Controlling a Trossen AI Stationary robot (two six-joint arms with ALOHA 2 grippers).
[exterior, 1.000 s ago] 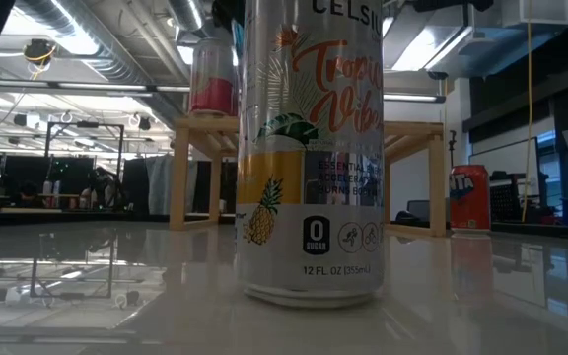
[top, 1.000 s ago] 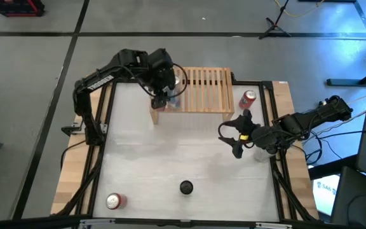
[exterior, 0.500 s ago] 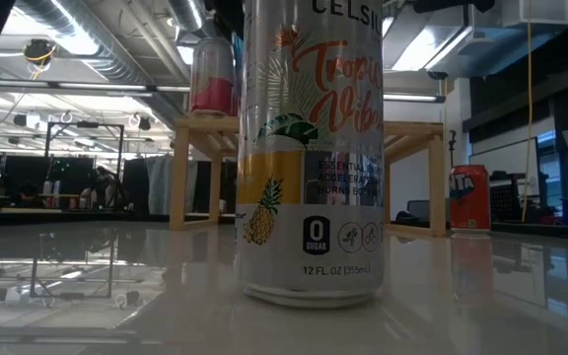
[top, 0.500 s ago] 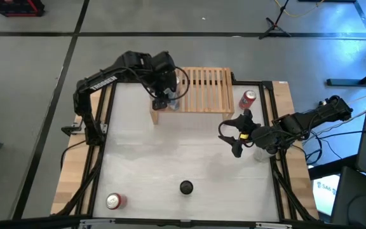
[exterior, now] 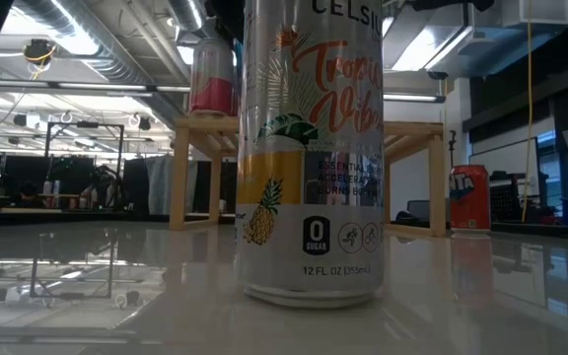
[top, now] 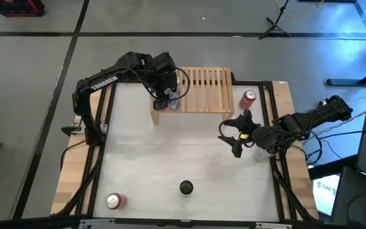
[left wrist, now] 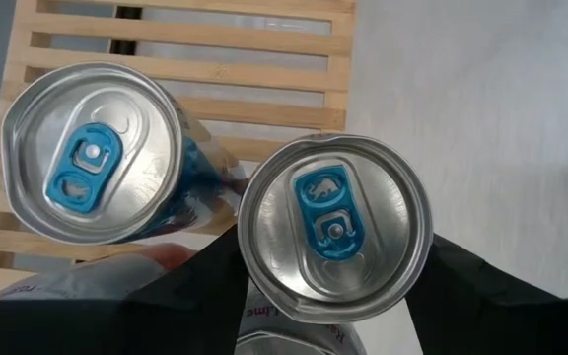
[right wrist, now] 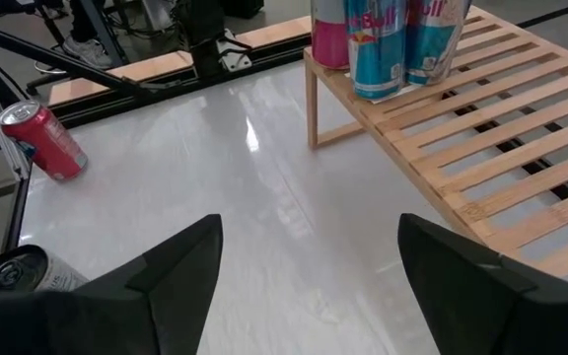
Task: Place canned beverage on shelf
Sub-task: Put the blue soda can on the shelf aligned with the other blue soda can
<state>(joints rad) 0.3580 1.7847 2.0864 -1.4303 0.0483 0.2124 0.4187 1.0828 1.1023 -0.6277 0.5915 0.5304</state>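
The light-wood shelf (top: 199, 89) stands at the table's far side. My left gripper (top: 168, 98) is above the shelf's left end, shut on a silver canned beverage with a blue tab (left wrist: 335, 227). A second blue-tabbed can (left wrist: 92, 153) stands on the slats just beside it, and a pink can (exterior: 213, 79) stands at that same end. In the right wrist view these cans (right wrist: 378, 49) crowd together on the shelf (right wrist: 481, 138). My right gripper (top: 237, 137) hangs open over the table's right side, with nothing between its fingers. My left gripper pinches the can's side wall just below the rim (left wrist: 254, 296) between its two fingers (left wrist: 481, 291). They come steeply from above. The can stands upright under the gripper at the shelf's near edge. Its own top hides its base, so whether it rests on the slats does not show.
A red can (top: 248, 98) stands on the table right of the shelf. Another red can (top: 113, 201) is at the near left corner. A tall pineapple-print can (exterior: 312, 148) stands near the front edge, blocking most of the low view. Bare tabletop lies between them.
My left gripper has sunk a little toward the shelf's left end, carrying the can, which stays upright.
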